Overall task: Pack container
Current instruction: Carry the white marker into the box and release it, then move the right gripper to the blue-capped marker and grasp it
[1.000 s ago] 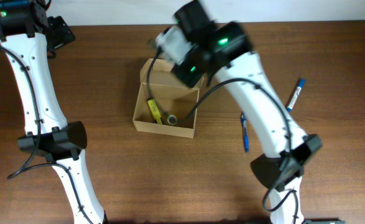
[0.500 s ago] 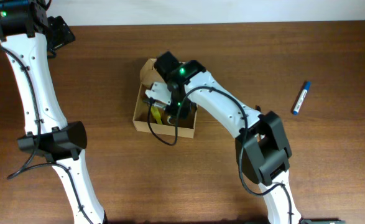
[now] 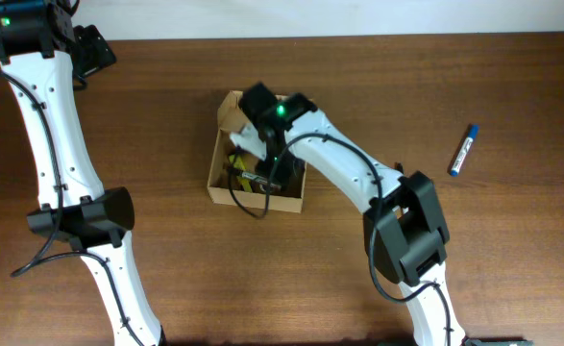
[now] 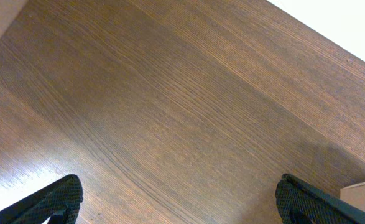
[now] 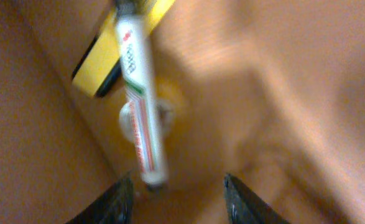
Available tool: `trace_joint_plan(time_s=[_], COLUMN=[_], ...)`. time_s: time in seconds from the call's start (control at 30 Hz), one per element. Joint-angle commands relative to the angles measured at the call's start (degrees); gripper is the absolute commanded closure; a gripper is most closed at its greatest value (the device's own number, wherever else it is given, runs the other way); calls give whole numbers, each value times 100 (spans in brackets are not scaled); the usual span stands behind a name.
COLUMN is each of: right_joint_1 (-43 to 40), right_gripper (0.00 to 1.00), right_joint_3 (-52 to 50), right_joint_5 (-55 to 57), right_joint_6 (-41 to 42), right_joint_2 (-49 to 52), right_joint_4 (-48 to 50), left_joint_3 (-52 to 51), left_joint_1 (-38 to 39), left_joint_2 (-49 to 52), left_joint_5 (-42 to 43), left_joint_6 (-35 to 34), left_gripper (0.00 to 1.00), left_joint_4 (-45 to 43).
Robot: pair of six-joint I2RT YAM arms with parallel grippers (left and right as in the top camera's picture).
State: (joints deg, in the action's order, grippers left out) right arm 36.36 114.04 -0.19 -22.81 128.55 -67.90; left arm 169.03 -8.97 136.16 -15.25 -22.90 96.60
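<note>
**As the right hand (image 5: 181, 200) sat down in the container (image 3: 255, 200), it gripped nothing**

Right hand released: two dark fingers (image 5: 117, 199) stood apart, with the end of a white marker between them. The marker (image 5: 142, 106) had a green-and-red label and lay loose in the box. A small pale round item (image 5: 163, 115) lay under it, too blurred to name. A yellow-and-black item (image 5: 101, 59) lay further in, beside the marker. Overhead, the container was open-topped tan cardboard, flap raised at the far side, and it stood mid-bench (image 3: 166, 279). A blue-and-white marker (image 3: 462, 151) lay well apart on the right. Left hand (image 4: 179, 202) was released too, its fingertips wide apart over bare wood at the far left corner.
</note>
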Motion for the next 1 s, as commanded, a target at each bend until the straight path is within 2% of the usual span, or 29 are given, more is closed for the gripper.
trace_joint_plan(time_s=[0.0,0.03,0.17,0.3,0.4,0.5,0.57,0.7,0.83,0.97], right_joint_1=[-35,-70,-317,-791,-1362,-2055,-2653,-3624,-4478,-4782], right_gripper=[50,44,35,34,34,35,39,41,44,45], right_joint_3=[1285,1759,3152,3930,4024,3893,3753,3276,2076,846], right_joint_5=[769,879,951,953,1198,1351,1207,815,83,55], right_joint_6=[896,1202,2269,3250,4015,4577,4830,5014,5010,4988], right_joint_2=[-232,-232,-232,-232,-229,-170,-118,-20,70,74], right_joint_4=[-424,-623,-1123,-1628,-1947,-2146,-2280,-2159,-1810,-1261], left_joint_3=[17,17,17,17,17,17,17,17,17,17], left_joint_1=[-4,-4,-4,-4,-4,-4,-4,-4,-4,-4], left_joint_2=[-160,-160,-160,-160,-160,-160,-160,-160,-160,-160], left_joint_5=[2,4,2,4,4,2,2,4,4,2], left_joint_6=[70,70,70,70,70,70,70,70,70,70], left_gripper=[0,0,0,0,0,0,0,0,0,0], left_joint_4=[7,7,7,7,7,7,7,7,7,7])
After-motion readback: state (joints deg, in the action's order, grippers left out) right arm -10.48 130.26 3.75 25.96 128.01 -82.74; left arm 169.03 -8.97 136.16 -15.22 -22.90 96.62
